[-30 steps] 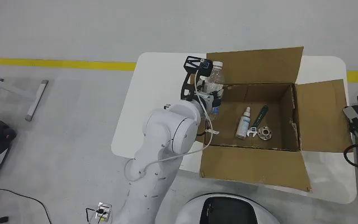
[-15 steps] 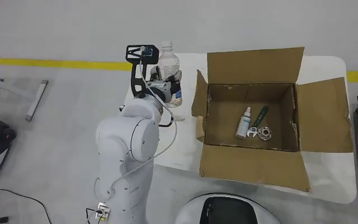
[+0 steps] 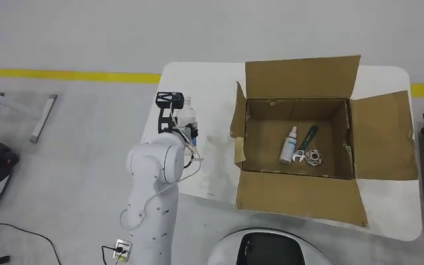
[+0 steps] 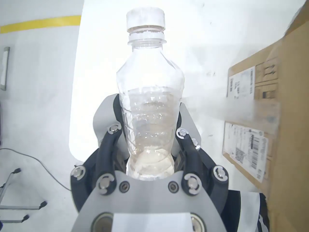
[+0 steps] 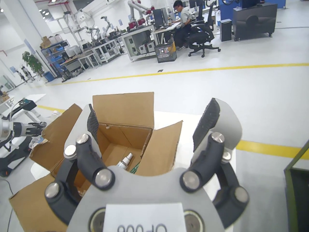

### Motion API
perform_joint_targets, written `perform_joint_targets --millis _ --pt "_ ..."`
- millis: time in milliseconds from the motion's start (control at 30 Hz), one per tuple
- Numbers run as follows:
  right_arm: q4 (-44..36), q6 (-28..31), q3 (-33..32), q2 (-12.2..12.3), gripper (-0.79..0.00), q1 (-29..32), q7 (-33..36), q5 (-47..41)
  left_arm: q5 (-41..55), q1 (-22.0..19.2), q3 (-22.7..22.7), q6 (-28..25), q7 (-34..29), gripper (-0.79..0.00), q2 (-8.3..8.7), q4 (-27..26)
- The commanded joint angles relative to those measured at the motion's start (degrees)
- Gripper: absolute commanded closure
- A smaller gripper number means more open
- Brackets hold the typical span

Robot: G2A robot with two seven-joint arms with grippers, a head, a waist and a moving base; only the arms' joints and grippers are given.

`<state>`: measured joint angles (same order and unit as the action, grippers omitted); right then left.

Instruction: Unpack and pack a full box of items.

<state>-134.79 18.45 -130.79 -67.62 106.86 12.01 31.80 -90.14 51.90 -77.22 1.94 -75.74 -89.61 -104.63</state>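
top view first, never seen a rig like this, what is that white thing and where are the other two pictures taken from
The white thing is one arm of a two-armed robot, seen from a camera above it. The other two pictures come from a camera on each wrist. The left fingers are shut on a clear bottle, over the white table beside an open cardboard box. Inside the box lie a spray bottle, a green-handled tool and a small metal part. The right fingers are open and empty, facing the box.
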Motion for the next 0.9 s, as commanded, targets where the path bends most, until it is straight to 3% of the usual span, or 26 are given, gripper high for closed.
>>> perform_joint_targets --millis 0,33,67,133,200,333,467,500,533,567,867 --pt "0.14 1.59 3.0 0.18 -0.785 -0.88 0.13 3.5 -0.39 0.65 0.27 -0.31 -0.16 0.0 0.08 1.89" --pt "0.14 2.7 5.41 0.33 -0.754 -1.63 0.55 6.12 0.33 1.13 0.4 -0.15 -0.2 0.0 0.06 3.15" --pt "0.14 2.86 6.52 0.39 -0.419 -2.12 0.49 7.35 0.66 1.24 0.37 0.0 -0.07 0.0 0.06 3.62" --pt "0.14 3.16 10.58 0.53 -0.154 -3.31 1.07 10.85 -0.7 1.65 0.68 -0.23 0.15 0.0 0.17 5.66" --pt "0.14 3.57 15.41 0.72 0.0 -4.8 2.12 15.83 0.79 2.22 0.93 0.38 0.47 0.0 0.09 7.38" --pt "0.14 2.03 22.37 0.84 0.0 -6.6 4.46 22.51 1.12 2.73 1.66 0.6 0.58 0.0 0.08 9.68" --pt "0.14 -3.74 28.46 0.65 0.0 -7.16 7.49 28.49 1.53 2.79 2.46 1.18 0.43 -0.006 0.0 11.18" --pt "0.14 -4.52 29.79 0.6 0.0 -7.11 7.72 29.37 1.48 2.66 2.62 1.05 0.43 -0.219 0.01 11.48" --pt "0.31 -5.79 30.62 0.54 0.0 -6.81 8.21 30.2 1.37 2.55 2.7 1.2 0.5 -0.613 0.02 11.71" --pt "0.31 -5.79 30.62 0.54 0.0 -6.81 8.21 30.2 1.34 2.44 2.81 1.36 0.42 -0.785 0.01 11.94" --pt "0.42 -5.81 30.68 0.51 0.0 -6.78 7.79 29.58 1.19 1.25 3.24 1.96 -1.03 -0.785 0.04 11.05"
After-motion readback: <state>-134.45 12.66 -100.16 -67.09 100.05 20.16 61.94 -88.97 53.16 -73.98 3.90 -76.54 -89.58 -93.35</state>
